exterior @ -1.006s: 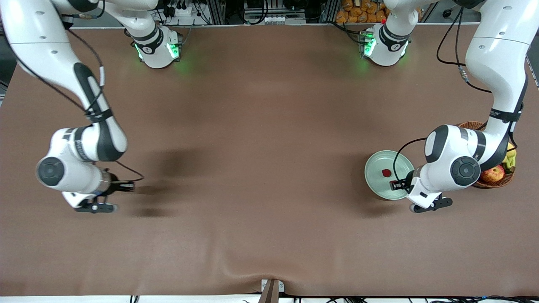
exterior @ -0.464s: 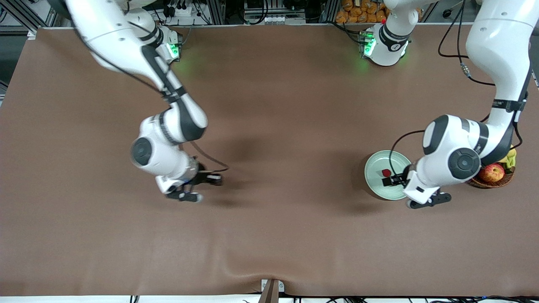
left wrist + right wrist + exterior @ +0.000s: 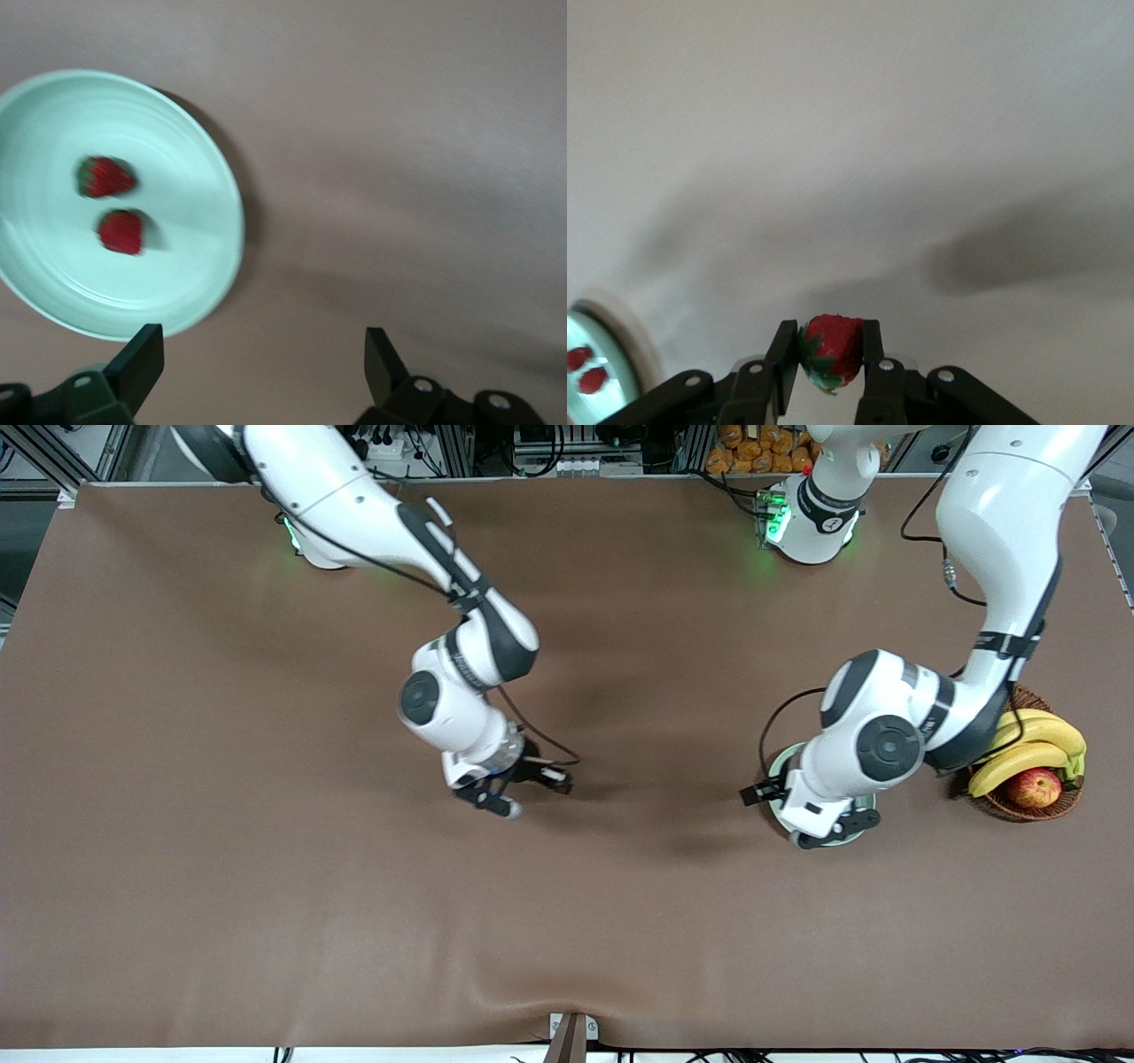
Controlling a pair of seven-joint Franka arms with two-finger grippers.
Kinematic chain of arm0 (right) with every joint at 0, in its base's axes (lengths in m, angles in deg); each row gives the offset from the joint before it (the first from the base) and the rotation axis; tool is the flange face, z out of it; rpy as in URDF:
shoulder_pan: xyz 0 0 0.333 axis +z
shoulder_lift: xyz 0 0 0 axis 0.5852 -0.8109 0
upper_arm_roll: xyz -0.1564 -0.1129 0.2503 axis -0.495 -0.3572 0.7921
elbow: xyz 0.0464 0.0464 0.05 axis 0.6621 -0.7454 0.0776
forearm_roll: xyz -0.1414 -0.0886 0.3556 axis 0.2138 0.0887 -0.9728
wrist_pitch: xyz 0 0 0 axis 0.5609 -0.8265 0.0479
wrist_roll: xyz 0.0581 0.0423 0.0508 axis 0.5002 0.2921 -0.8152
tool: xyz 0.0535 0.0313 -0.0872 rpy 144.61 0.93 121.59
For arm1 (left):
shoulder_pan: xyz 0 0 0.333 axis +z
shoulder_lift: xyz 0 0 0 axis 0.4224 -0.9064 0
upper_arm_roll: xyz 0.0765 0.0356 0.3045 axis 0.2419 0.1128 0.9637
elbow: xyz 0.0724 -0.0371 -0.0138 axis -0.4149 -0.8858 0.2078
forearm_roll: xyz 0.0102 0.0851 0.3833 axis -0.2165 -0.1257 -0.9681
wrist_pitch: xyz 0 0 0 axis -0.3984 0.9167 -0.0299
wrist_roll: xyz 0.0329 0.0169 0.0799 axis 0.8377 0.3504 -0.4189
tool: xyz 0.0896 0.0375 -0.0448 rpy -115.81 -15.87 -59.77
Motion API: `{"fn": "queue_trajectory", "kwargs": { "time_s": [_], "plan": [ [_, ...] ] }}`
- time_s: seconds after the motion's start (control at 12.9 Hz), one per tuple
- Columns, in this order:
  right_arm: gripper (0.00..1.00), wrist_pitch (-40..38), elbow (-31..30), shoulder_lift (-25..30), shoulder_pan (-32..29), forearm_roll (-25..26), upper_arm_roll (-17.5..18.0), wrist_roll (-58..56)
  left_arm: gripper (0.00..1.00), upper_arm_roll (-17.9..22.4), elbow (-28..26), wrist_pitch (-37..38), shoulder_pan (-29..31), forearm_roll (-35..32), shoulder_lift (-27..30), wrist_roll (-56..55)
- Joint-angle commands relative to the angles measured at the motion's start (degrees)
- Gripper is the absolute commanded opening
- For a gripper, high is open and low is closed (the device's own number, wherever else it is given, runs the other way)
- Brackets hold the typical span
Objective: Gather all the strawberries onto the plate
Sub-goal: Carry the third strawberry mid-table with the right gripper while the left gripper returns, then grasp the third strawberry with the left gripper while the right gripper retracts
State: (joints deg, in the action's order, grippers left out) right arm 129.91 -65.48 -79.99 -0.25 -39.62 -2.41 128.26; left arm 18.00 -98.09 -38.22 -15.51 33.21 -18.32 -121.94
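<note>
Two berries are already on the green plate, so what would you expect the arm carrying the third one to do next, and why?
Probably carry it on toward the plate. The right gripper is shut on the third strawberry over bare table, short of the plate, where two strawberries lie. The left gripper is open and empty, over the table just past the plate's edge, so it may first need to clear the way.

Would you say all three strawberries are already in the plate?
No: the plate holds two strawberries; the right gripper grips the third strawberry.
</note>
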Motion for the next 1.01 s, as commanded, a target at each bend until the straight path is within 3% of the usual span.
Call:
{"fn": "queue_trajectory", "kwargs": {
  "time_s": [0.0,0.15,0.31,0.46,0.54,0.77,0.93],
  "plan": [
    [0.16,5.01,6.03,-5.34,5.55,-1.49,-2.43,7.09,1.00,-0.19,0.29,-2.29,-2.96,0.73,-1.27,-6.10],
    [0.20,6.26,7.35,-6.76,6.71,-1.49,-2.61,9.56,1.00,-0.19,0.29,-4.13,-5.24,0.64,-2.41,-10.41],
    [0.36,6.35,7.27,-7.03,6.98,-1.40,-2.61,9.66,1.00,-0.19,0.29,-5.72,-6.48,0.64,-3.46,-13.06],
    [0.93,6.44,7.27,-7.03,7.15,-1.40,-2.61,9.75,1.00,-0.19,0.29,-6.77,-7.36,0.64,-3.99,-14.47],
    [1.00,6.44,7.27,-6.59,6.54,-1.31,-2.61,9.66,1.00,-0.19,0.29,-7.22,-7.63,0.64,-4.17,-15.17],
    [1.00,5.30,6.39,-4.05,3.12,-1.23,-2.61,9.22,1.00,-0.10,0.38,-9.58,-9.47,0.47,-5.14,-18.33],
    [1.00,-2.12,6.04,-0.72,-0.82,-0.53,-2.61,9.05,1.00,0.08,0.72,-10.47,-11.57,0.64,-6.10,-20.27]
  ]
}}
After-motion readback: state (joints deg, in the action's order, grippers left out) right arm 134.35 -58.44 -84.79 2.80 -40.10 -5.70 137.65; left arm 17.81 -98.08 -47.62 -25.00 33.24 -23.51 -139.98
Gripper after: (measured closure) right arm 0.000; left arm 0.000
